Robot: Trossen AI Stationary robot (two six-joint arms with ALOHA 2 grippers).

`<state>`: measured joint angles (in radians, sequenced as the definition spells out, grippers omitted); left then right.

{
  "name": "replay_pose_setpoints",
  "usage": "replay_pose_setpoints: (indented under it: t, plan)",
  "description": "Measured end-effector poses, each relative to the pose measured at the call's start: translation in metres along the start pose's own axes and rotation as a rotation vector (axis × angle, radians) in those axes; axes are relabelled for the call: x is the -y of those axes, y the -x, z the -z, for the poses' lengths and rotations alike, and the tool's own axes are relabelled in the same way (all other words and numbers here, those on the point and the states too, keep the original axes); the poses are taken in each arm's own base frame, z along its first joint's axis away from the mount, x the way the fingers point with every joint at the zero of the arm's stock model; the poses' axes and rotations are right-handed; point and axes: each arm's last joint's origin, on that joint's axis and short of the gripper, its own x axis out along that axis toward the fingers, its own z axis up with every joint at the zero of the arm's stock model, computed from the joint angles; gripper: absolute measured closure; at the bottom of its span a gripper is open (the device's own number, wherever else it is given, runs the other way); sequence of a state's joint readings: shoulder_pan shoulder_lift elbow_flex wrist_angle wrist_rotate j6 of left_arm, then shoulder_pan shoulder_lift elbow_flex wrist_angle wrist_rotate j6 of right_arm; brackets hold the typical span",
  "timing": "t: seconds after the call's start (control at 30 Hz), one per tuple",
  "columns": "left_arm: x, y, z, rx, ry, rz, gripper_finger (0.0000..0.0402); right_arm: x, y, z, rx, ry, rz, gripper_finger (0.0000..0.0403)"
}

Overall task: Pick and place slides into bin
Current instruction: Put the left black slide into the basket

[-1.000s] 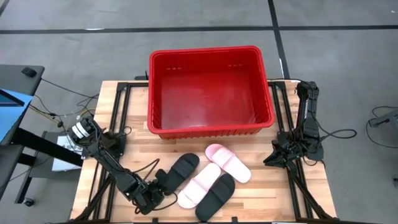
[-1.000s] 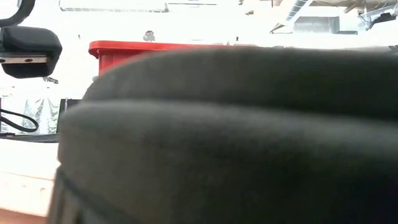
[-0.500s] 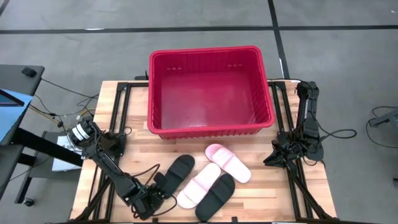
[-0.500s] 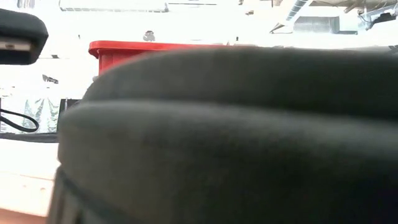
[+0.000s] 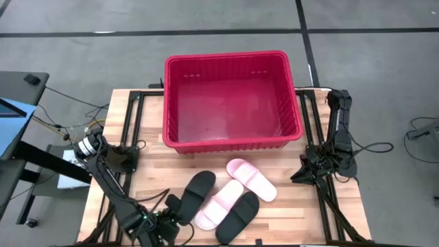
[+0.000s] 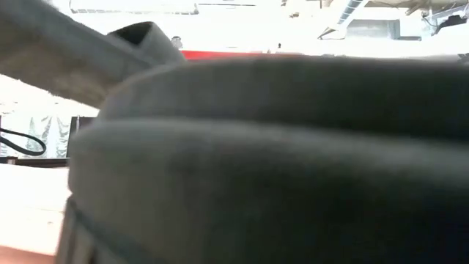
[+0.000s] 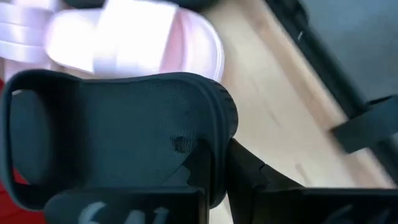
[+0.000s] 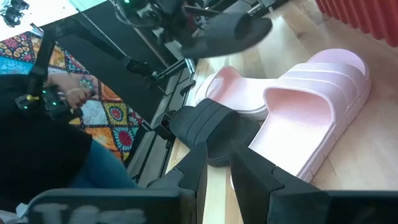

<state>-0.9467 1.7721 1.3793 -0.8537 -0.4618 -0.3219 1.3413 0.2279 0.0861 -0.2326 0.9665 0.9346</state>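
My left gripper [image 5: 171, 209] is shut on a black slide [image 5: 195, 192] near the table's near-left corner. In the right wrist view this slide [image 8: 233, 28] is raised off the table. Two pale pink slides [image 5: 251, 180] [image 5: 219, 204] and a second black slide [image 5: 238, 216] lie flat on the wood near the near edge. The second black slide fills the low view [image 6: 278, 161]. The red bin [image 5: 226, 145] stands empty at the far middle. My right gripper [image 5: 296, 177] rests slightly open at the table's right side, touching nothing. My left gripper pinches the black slide's heel rim [image 7: 214, 134] between its two fingers, one finger on the footbed [image 7: 198, 171] and the other [image 7: 252, 177] outside the edge. It comes steeply down from the table's near-left side, along the slide. The slide appears lifted clear, toe toward the bin.
Black frame rails run along both sides of the table [image 5: 130, 137]. A person with a hand on a controller sits beyond the table's left side in the right wrist view [image 8: 37, 124]. Bare wood lies between the slides and the bin [image 5: 206, 161].
My left gripper has drawn back toward the table's near edge, and the black slide in it has shifted a little toward the near-left. In the low view a grey blurred shape has come in at the upper left. The other slides have stayed put.
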Motion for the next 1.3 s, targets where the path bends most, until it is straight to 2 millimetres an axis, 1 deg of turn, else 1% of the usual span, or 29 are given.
replay_pose_setpoints:
  t: [0.2,0.43,0.6,0.77,0.93,1.07,1.17,1.3]
  plan:
    - [-0.004,0.039,-0.027,0.092,0.086,-0.016,0.0392,0.0,0.0,0.0,0.0,0.0,0.0,0.0343]
    - [-0.016,0.093,-0.06,0.313,0.211,-0.098,0.0392,0.0,0.0,0.0,0.0,0.0,0.0,0.0343]
    - [-0.037,0.125,-0.075,0.419,0.293,-0.208,0.0392,0.0,0.0,0.0,0.0,0.0,0.0,0.0343]
    - [-0.066,0.149,-0.081,0.448,0.344,-0.343,0.0392,0.0,0.0,0.0,0.0,0.0,0.0,0.0343]
    - [-0.103,0.162,-0.08,0.401,0.371,-0.451,0.0394,0.0,0.0,0.0,0.0,0.0,0.0,0.0343]
    - [-0.139,0.164,-0.076,0.321,0.397,-0.516,0.0394,0.0,0.0,0.0,0.0,0.0,0.0,0.0343]
    - [-0.167,0.159,-0.072,0.241,0.395,-0.554,0.0394,0.0,0.0,0.0,0.0,0.0,0.0,0.0343]
    - [-0.203,0.145,-0.066,0.108,0.345,-0.563,0.0394,0.0,0.0,0.0,0.0,0.0,0.0,0.0343]
